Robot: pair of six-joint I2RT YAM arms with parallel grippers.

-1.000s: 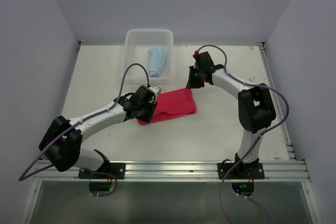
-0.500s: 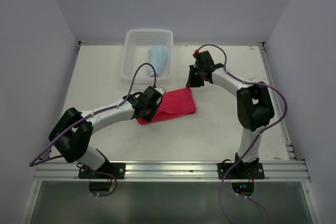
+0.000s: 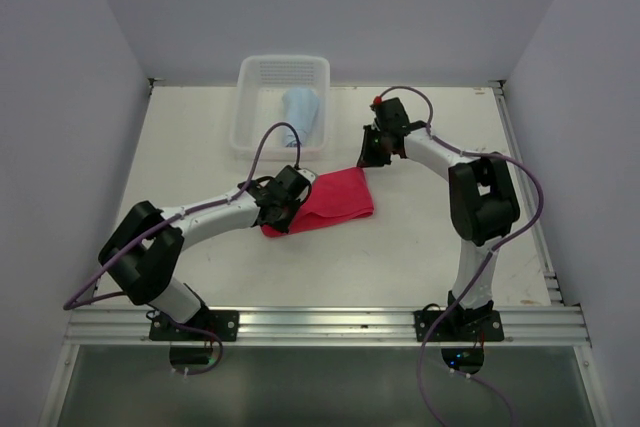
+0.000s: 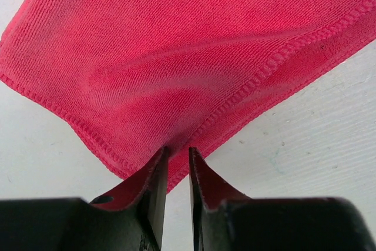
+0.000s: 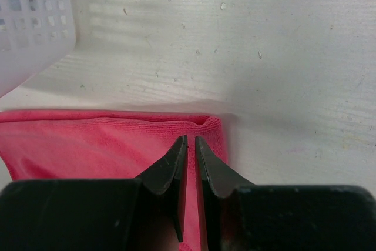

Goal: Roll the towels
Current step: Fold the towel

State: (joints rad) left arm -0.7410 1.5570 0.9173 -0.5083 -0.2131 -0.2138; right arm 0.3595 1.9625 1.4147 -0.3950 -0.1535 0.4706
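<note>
Top view: the red towel [image 3: 335, 197] lies folded flat on the table [image 3: 420, 237], just this side of the basket [image 3: 250, 117], which holds a blue rolled towel [image 3: 302, 115]. The left gripper [image 3: 285, 212] sits at the red towel's near-left corner and the right gripper [image 3: 372, 154] at its far-right corner.

Left wrist: the jaws are drawn almost together at the hemmed corner. Creases in the cloth run into the slit, but the jaws are still closing and we judge no red towel [image 4: 176, 57] is held yet.

Right wrist: the jaws are narrowed to a slit over the folded corner of the red towel [image 5: 88, 145]. We cannot tell whether any cloth is caught.

Handling, our judgement: the towel looks light, limp and grippy, with nothing to break. It will sag and unfold if lifted high. We would hold it at the stitched hem, through all layers, and keep it low.
</note>
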